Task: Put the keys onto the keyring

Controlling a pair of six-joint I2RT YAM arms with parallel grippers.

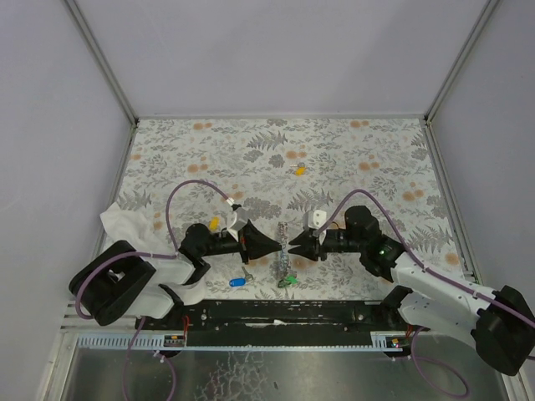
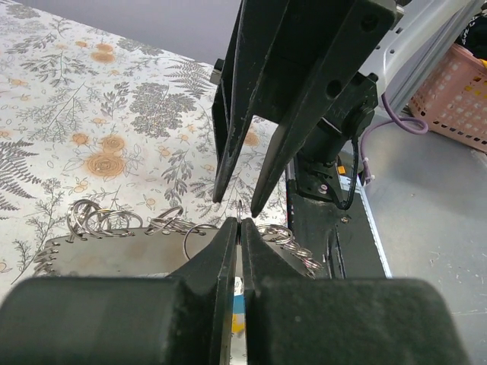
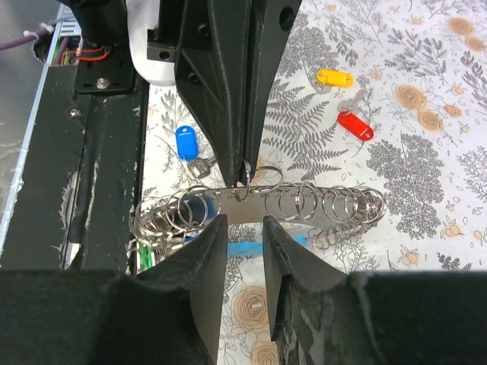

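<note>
The keyring [image 3: 304, 204] is a flat metal strip carrying several split rings, with a light-blue piece [image 3: 247, 248] under it. It lies between my two grippers [image 1: 284, 249]. My left gripper [image 2: 240, 222] is shut on one thin ring [image 3: 248, 173] that stands up from the strip. My right gripper [image 3: 242, 228] is open, with its tips just short of that ring and facing the left gripper [image 3: 245, 179]. A blue key [image 3: 185, 142], a yellow key [image 3: 335, 77] and a red key [image 3: 355, 125] lie loose on the cloth. A green key [image 1: 288, 281] lies by the strip's near end.
A crumpled white cloth [image 1: 124, 222] lies at the left under my left arm. Another yellow key [image 1: 299, 170] lies farther back on the patterned table cover [image 1: 376, 150]. The black base rail [image 1: 276, 311] runs along the near edge. Walls close three sides.
</note>
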